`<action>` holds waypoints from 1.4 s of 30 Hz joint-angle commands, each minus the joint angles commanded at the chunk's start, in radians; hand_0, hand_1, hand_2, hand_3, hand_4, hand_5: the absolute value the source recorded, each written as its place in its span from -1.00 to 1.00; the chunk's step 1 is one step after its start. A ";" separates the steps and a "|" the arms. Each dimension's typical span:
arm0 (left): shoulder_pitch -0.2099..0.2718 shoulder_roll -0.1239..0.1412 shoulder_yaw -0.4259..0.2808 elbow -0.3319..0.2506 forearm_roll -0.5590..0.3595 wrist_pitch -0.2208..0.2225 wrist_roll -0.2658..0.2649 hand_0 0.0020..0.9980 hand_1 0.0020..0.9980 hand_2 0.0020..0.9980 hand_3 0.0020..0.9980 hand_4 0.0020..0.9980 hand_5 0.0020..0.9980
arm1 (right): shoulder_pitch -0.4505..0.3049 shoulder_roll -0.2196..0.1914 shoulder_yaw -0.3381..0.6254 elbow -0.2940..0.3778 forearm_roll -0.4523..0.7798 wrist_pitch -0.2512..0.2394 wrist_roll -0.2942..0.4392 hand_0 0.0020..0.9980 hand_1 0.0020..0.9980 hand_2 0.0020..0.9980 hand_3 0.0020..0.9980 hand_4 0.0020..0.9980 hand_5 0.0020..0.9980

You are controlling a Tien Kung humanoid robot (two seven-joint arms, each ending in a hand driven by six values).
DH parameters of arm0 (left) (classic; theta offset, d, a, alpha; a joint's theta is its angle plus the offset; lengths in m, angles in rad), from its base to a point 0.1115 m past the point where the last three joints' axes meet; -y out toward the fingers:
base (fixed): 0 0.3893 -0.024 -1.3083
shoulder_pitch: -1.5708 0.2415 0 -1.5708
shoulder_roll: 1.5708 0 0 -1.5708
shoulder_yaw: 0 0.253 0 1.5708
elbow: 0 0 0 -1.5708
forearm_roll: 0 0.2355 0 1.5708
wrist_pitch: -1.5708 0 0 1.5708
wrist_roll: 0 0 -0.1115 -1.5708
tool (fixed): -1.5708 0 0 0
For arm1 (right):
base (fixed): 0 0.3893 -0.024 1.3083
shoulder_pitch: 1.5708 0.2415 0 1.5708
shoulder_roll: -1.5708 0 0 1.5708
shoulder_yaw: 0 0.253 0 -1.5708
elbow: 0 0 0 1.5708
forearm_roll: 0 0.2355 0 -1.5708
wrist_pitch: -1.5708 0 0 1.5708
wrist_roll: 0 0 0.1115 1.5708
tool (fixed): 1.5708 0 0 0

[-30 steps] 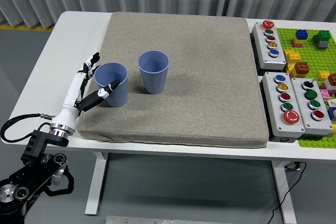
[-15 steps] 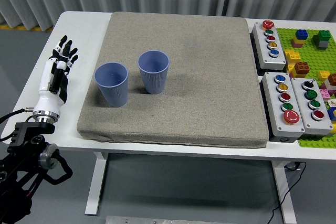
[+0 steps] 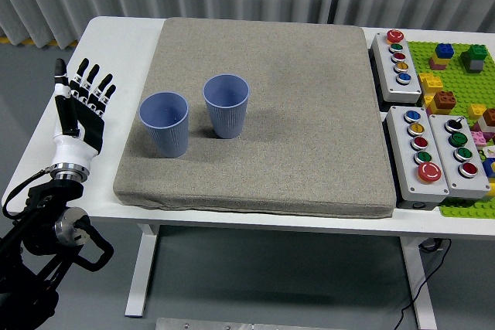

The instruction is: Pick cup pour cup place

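- A white table (image 3: 128,40) carries everything, its near edge running across the lower part of the view
- A large grey mat (image 3: 309,113) lies flat on the table and covers most of its middle
- Three grey button boxes lie just right of the mat: one (image 3: 397,57) further back, two side by side nearer, one (image 3: 418,155) by the mat and one (image 3: 460,155) to its right
- A green brick baseplate (image 3: 456,75) lies at the right edge, under the right-hand button box and beside the other two, with coloured bricks (image 3: 445,100) on it
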 joint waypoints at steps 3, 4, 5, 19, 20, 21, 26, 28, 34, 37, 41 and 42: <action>0.006 -0.003 0.022 -0.011 0.013 0.013 -0.002 0.76 0.74 1.00 0.98 0.84 1.00 | 0.000 -0.001 0.001 0.000 0.000 0.000 0.000 0.29 0.27 0.07 0.08 -1.00 -1.00; 0.007 -0.004 0.026 -0.014 0.022 0.019 -0.003 0.76 0.74 1.00 0.98 0.84 1.00 | 0.000 -0.001 0.001 0.000 0.001 0.000 0.000 0.29 0.27 0.07 0.08 -1.00 -1.00; 0.008 -0.005 0.027 -0.015 0.025 0.021 -0.004 0.76 0.74 1.00 0.98 0.84 1.00 | 0.000 -0.001 0.001 0.000 0.001 0.000 0.000 0.29 0.27 0.07 0.08 -1.00 -1.00; 0.005 -0.008 0.035 -0.033 0.070 0.048 0.001 0.76 0.74 1.00 0.98 0.84 1.00 | 0.002 -0.001 0.000 0.000 0.002 0.000 0.000 0.29 0.27 0.07 0.08 -1.00 -1.00; 0.006 -0.008 0.036 -0.036 0.076 0.051 0.002 0.76 0.74 1.00 0.98 0.84 1.00 | 0.002 -0.001 0.000 0.000 0.002 0.000 0.000 0.29 0.27 0.07 0.08 -1.00 -1.00; 0.006 -0.009 0.037 -0.038 0.081 0.054 0.002 0.76 0.73 1.00 0.98 0.83 1.00 | 0.002 -0.001 0.000 0.000 0.002 0.000 0.000 0.29 0.27 0.07 0.08 -1.00 -1.00; 0.010 -0.008 0.048 -0.050 0.101 0.081 -0.005 0.76 0.73 1.00 0.98 0.83 1.00 | 0.001 -0.001 0.001 0.000 0.002 0.000 0.000 0.29 0.27 0.07 0.08 -1.00 -1.00; 0.011 -0.008 0.052 -0.055 0.109 0.087 -0.005 0.76 0.73 1.00 0.98 0.83 1.00 | 0.001 -0.001 0.001 0.000 0.001 0.000 0.000 0.29 0.27 0.07 0.08 -1.00 -1.00; 0.012 -0.009 0.054 -0.064 0.130 0.095 -0.003 0.75 0.73 1.00 0.98 0.83 1.00 | 0.000 -0.002 0.004 0.000 -0.003 0.001 0.000 0.29 0.27 0.07 0.08 -1.00 -1.00; 0.014 -0.008 0.055 -0.067 0.129 0.096 -0.003 0.75 0.73 1.00 0.98 0.83 1.00 | 0.000 -0.002 0.004 0.001 -0.002 0.000 0.000 0.29 0.27 0.07 0.08 -1.00 -1.00; 0.014 -0.007 0.062 -0.068 0.130 0.098 -0.002 0.75 0.73 1.00 0.98 0.83 1.00 | -0.001 -0.002 0.004 0.000 -0.001 0.000 0.000 0.29 0.27 0.07 0.08 -1.00 -1.00; 0.014 -0.007 0.062 -0.068 0.130 0.098 -0.002 0.75 0.73 1.00 0.98 0.83 1.00 | -0.001 -0.002 0.004 0.001 -0.001 0.000 0.000 0.29 0.27 0.07 0.08 -1.00 -1.00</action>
